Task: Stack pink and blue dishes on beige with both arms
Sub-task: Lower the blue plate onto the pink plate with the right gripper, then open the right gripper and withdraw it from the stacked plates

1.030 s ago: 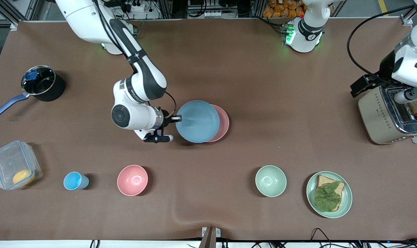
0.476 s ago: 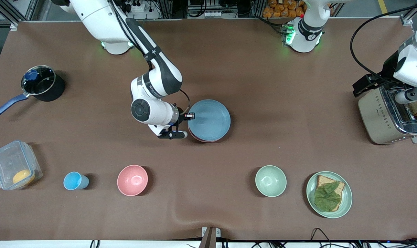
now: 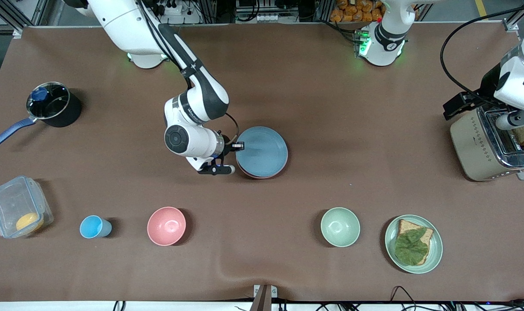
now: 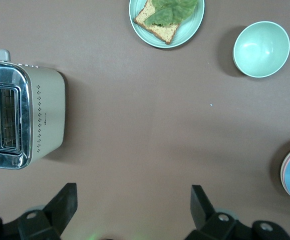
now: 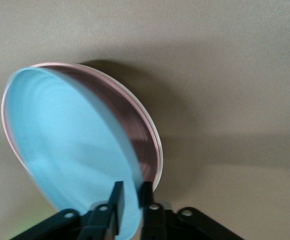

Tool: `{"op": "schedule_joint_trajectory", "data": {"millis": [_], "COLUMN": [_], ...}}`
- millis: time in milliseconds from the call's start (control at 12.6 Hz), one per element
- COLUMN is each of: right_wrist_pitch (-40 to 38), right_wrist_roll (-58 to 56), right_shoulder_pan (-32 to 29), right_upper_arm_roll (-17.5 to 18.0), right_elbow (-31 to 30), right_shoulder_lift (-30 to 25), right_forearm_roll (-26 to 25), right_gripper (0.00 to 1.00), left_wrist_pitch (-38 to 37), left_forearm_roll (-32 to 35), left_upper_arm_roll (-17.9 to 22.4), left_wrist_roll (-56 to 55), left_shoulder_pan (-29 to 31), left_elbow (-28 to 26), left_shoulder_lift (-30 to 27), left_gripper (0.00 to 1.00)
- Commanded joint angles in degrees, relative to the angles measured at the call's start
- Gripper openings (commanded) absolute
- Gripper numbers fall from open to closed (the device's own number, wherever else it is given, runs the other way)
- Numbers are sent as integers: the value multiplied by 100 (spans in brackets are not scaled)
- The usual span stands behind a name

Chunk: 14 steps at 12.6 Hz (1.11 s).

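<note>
My right gripper (image 3: 239, 147) (image 5: 131, 191) is just opening at the rim of the light blue plate (image 3: 263, 151) (image 5: 70, 150). The plate is slightly tilted over the pale pink plate (image 3: 257, 176) (image 5: 137, 135) in the middle of the table. Only a thin pink edge shows under the blue plate in the front view. In the right wrist view a thin pale rim (image 5: 159, 150) lies under the pink plate; the beige plate is otherwise hidden. My left gripper (image 4: 133, 196) hangs open and empty high above the table near the toaster, and that arm waits.
A toaster (image 3: 489, 144) (image 4: 25, 120) stands at the left arm's end. Nearer the front camera sit a green plate with toast (image 3: 413, 244), green bowl (image 3: 340, 226), pink bowl (image 3: 166, 226), blue cup (image 3: 93, 226) and clear container (image 3: 20, 211). A pot (image 3: 52, 106) sits at the right arm's end.
The right arm carried the blue plate toward the left arm's end until it covers the pink plate. In the last half second it settled slightly lower. The left arm barely moved.
</note>
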Motion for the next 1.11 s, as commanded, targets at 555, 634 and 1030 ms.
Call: {"op": "schedule_joint_trajectory", "data": {"millis": [555,634,1030], "right_wrist_pitch": [-1560,-1684,-2150], "right_wrist_roll": [-833,-861,-922], "right_shoulder_pan": [-1649,-1870,-2012], "right_upper_arm_roll": [-42,-33,-42], "right_elbow": [93,119,93], "right_shoulder_lift": [-853,-993,-1644], "right_forearm_roll": [-1016,-1253,-2389], "right_gripper": [100,100,100], "left_wrist_pitch": [-55,-55,-55], "left_forearm_roll": [-294,-294,-268], "left_upper_arm_roll": [15,15,95], "left_wrist_roll": [96,104,737], "left_shoulder_pan": [11,11,64], "left_elbow": [-71,-79,-1], "left_shoulder_lift": [-100,-100,-100], "left_gripper": [100,100,100]}}
